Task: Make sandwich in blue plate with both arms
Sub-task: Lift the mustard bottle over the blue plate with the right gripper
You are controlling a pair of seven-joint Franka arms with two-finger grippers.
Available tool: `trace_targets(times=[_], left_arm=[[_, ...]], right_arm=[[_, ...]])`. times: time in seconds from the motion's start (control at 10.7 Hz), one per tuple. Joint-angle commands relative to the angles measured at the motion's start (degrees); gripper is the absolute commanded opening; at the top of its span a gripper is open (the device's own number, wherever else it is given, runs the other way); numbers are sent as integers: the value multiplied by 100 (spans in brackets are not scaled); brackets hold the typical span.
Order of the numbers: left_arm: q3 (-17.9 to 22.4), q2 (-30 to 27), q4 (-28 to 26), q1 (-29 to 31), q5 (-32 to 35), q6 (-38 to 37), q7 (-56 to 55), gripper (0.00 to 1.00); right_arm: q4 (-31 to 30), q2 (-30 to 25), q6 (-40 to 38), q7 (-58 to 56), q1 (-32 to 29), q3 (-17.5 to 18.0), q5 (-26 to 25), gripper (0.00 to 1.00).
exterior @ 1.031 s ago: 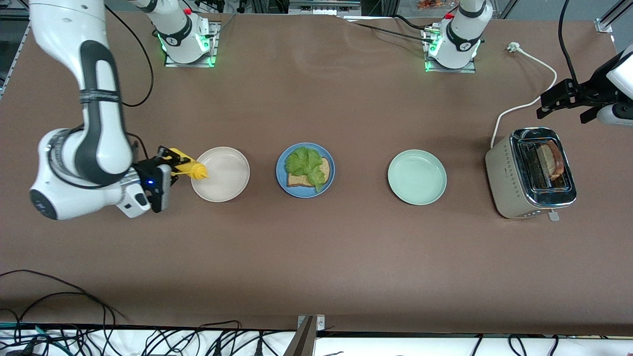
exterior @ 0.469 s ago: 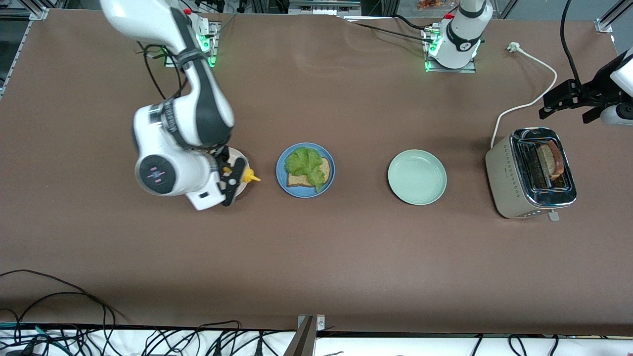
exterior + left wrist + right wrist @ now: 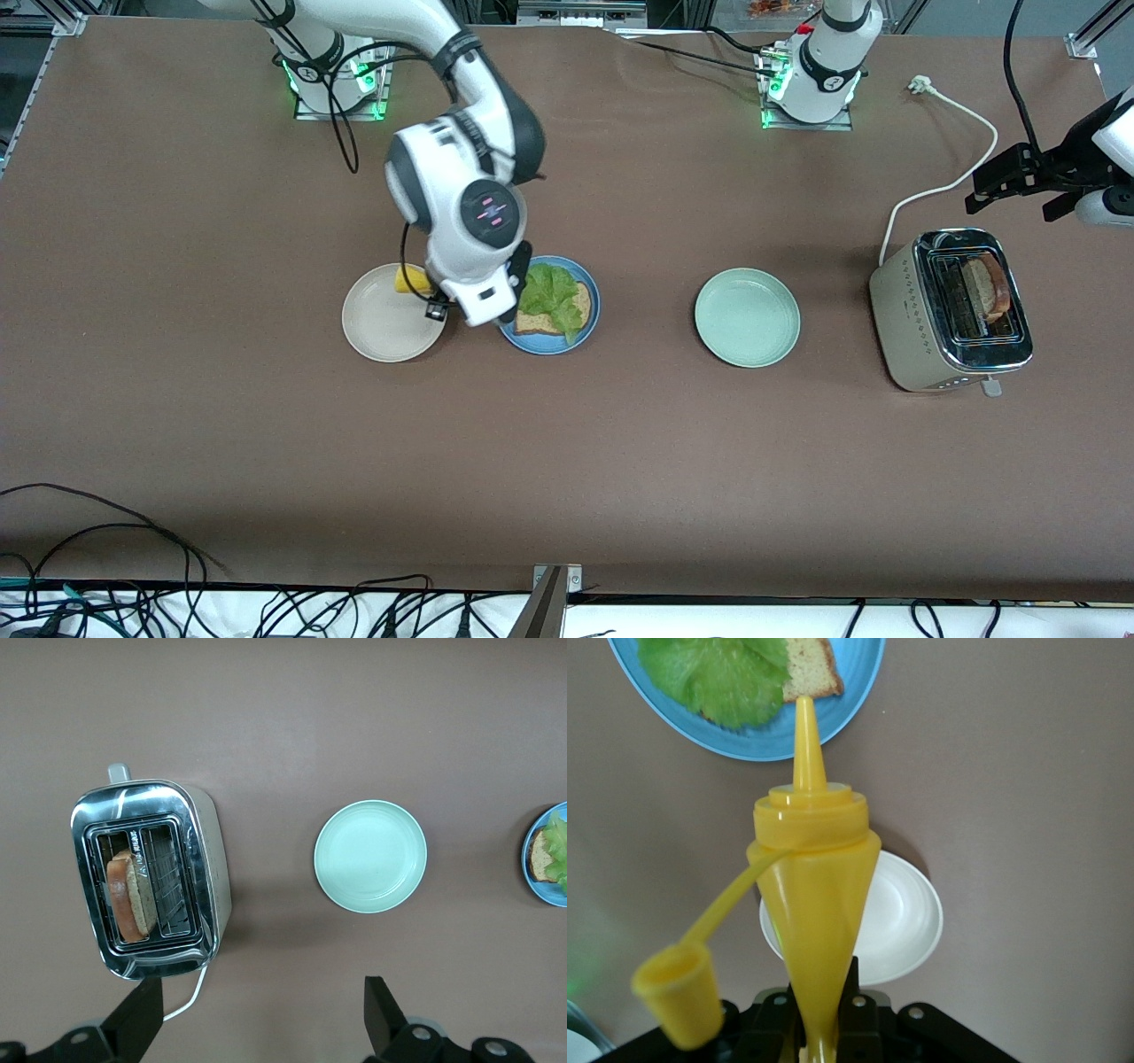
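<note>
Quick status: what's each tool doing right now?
Left tool: open, empty, above the silver toaster.
Right tool: shut on the yellow squeeze bottle, by the blue plate.

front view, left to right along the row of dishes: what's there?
Beige plate → right gripper holding yellow sauce bottle → blue plate with toast and lettuce → pale green plate → toaster.
</note>
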Motion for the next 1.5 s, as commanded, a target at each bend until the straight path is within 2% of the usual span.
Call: trace_targets(times=[0.0,0.09,0.28,0.47,0.75,1.03,1.31,1.41], left_arm=[[-3,-48,-63,53,-46,-51,97,100],[-3,-48,-63,53,-46,-51,97,100],[-3,-48,-63,53,-46,-51,97,100],[-12,-48,-71,53,-46,-51,97,100],[-3,-48,-71,62,-46,-51,106,100],[-3,-39,-115,79,-46,-34,114,100],[-12,-31,-133,88,-46,-16,123,100],[-3,-31,-150,88,-46,-7,132,100]], right_arm=[[161,299,-67,85,621,-74,-1227,15],[161,369,-76,85,814,-83,-1518,15],[134,702,-111,51,1358,-74,-2631,15],[160,1010,-304,155,1842,-109,-3268,15],[117,1256,-409,481,2020,-100,-3498,15],[125,1258,-427,446,2055,-135,-3499,15],[161,1109,-436,428,2020,-249,-2956,15],[161,995,-436,446,1924,-371,-2397,15]])
